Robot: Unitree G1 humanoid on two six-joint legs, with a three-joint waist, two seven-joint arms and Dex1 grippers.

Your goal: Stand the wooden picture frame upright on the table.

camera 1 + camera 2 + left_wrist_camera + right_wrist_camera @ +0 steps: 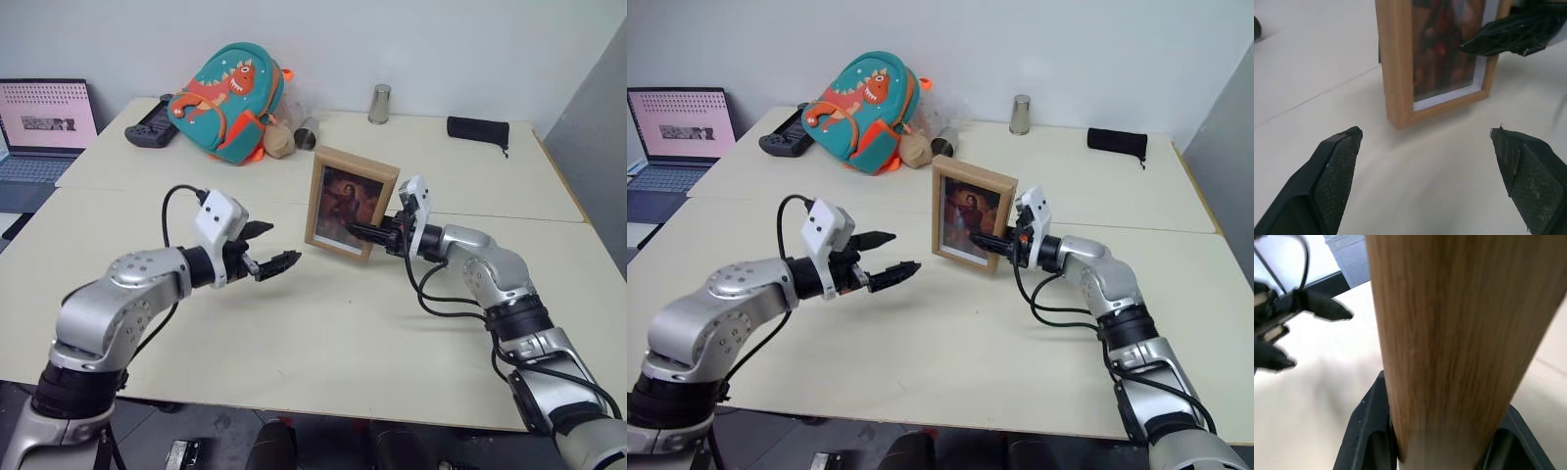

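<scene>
Frame: the wooden picture frame (350,203) is held tilted just above the bench (323,333), portrait facing the robot, near the seam between the two bench tops
Right tool: the right tool (997,241) clamps the frame's lower right edge — one finger in front, one behind
Left tool: the left tool (275,247) hangs spread wide, holding nothing, just beside the frame and apart from it
Done: frame raised but still tilted, bottom edge not yet on the bench
Left: set it down upright, let go on the right — whether the prop behind is out and will hold it cannot be told
</scene>
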